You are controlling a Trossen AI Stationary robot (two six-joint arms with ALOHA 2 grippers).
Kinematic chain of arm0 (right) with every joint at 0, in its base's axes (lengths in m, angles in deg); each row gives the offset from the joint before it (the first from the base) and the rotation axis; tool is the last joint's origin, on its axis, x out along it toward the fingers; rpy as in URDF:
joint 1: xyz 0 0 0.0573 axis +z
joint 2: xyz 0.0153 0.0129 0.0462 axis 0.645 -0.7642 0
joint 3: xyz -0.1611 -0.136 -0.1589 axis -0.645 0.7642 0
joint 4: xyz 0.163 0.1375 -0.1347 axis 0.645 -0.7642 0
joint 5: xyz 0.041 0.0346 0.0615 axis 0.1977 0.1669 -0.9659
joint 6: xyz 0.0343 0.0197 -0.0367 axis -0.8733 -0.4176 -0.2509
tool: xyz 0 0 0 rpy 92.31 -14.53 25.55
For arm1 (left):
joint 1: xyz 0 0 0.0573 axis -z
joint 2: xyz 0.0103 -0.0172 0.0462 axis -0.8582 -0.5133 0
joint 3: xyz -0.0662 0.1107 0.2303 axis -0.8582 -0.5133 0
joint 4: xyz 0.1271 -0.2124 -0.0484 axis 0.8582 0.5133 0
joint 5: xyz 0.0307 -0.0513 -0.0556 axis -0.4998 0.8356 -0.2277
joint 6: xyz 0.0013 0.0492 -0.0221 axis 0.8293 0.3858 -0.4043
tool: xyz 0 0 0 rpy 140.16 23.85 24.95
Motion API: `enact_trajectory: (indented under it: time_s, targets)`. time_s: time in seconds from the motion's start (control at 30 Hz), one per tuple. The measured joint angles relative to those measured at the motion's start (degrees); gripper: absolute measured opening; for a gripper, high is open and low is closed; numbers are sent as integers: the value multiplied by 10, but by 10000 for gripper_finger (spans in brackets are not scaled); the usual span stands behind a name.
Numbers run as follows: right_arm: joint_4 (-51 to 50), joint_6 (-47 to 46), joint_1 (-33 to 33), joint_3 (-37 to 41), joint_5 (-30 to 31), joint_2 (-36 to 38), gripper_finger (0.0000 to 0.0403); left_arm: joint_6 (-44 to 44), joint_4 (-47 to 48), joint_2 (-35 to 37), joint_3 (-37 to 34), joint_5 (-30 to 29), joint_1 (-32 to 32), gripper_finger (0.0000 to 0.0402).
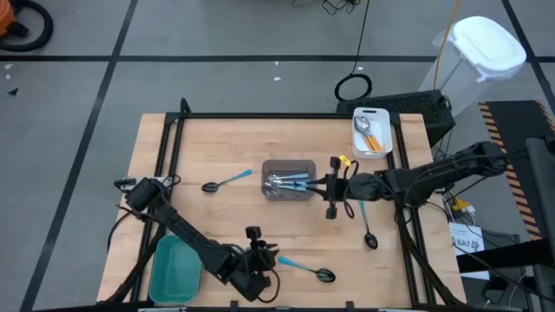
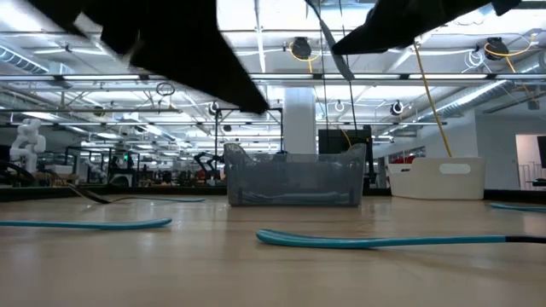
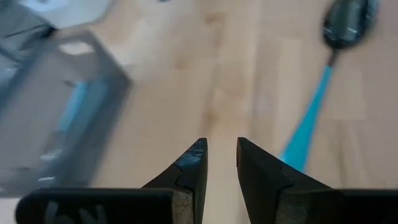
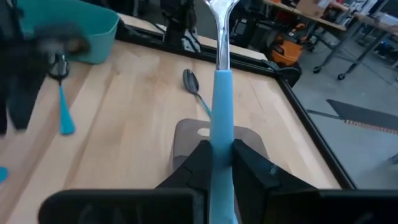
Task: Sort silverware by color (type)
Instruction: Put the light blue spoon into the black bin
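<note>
- Nearest, at the table's front edge, the left gripper (image 1: 260, 264) hovers with its fingers (image 3: 186, 168) slightly parted and nothing between them.
- Just beside it lies a blue-handled spoon with a dark bowl (image 1: 305, 269), flat on the wooden table (image 1: 225, 217) and apart from the fingertips.
- A teal bin (image 1: 173, 270) sits at the front left corner, next to the left arm.
- Farther in, toward the right, a second dark-bowled spoon (image 1: 367, 227) lies alone on the wood.
- At mid-table, the right gripper (image 1: 333, 187) is clamped on the blue handle of a silver spoon (image 4: 219, 93), which sticks out past the fingertips.
- That gripper is just beside the grey translucent tray (image 1: 289, 180), which holds several blue-handled silver spoons; their exact number is hard to make out.
- Left of the tray, a third dark-bowled spoon with a blue handle (image 1: 225, 181) rests on the table.
- Farthest, at the back right corner, a white tray (image 1: 371, 132) holds orange-handled spoons (image 1: 368, 132).
</note>
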Motion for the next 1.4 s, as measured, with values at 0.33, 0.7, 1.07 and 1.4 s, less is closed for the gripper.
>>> enact_trajectory:
  time_s: [0.33,0.7,1.07,1.4]
  targets:
    - [15,-3,-74,1,-58,-44,36,-64,-157,-1,-93,37,-6,88]
    - [69,-28,-140,2,-110,-185,37,-111,-144,-1,-86,58,-29,88]
    - [85,-33,-145,3,-112,-231,38,-117,-71,-1,-86,79,-29,88]
    - [83,-44,-148,3,-111,-260,53,-123,-66,-1,-86,80,-31,88]
